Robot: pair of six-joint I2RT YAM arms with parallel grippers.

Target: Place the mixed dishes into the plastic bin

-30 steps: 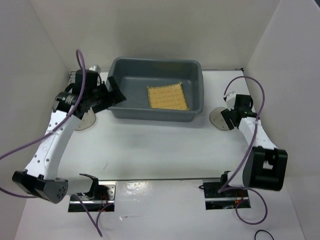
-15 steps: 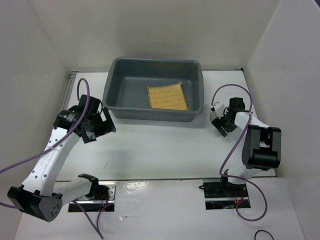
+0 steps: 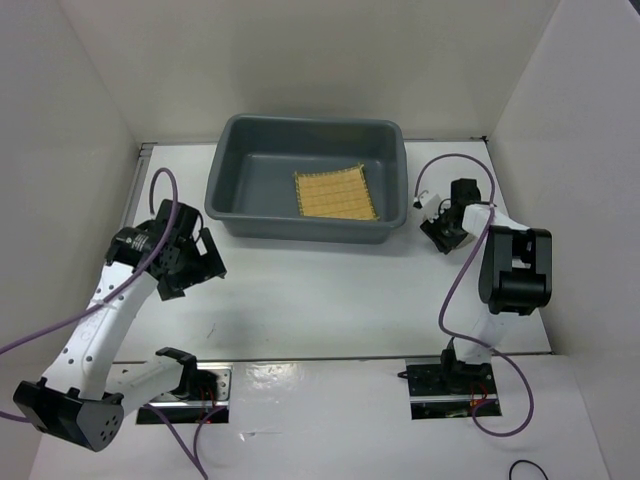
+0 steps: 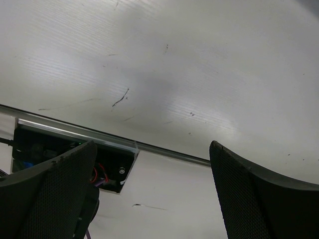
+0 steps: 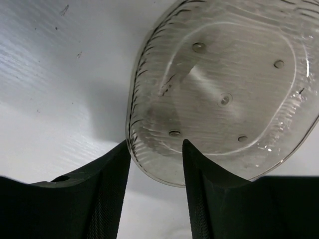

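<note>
Your right gripper (image 5: 155,149) straddles the rim of the clear plate (image 5: 224,89), just right of the bin (image 3: 300,226); you cannot tell whether it pinches. Your left gripper (image 4: 152,149) hangs spread wide over the table (image 4: 199,74). The mat (image 3: 335,193) lies inside the bin.

The top view is lit brightly and evenly from above – the white table (image 3: 320,300) is nearly washed out, and only a soft shadow is thrown along the near side of the plastic bin (image 3: 300,228). Glare is caught on the shiny strip (image 3: 300,372) at the near edge. In the left wrist view a faint grey patch is spread over the table. The clear plate (image 5: 224,89) is picked out by small glints, a shadow cast to its left – the near foreground is left blurry.
</note>
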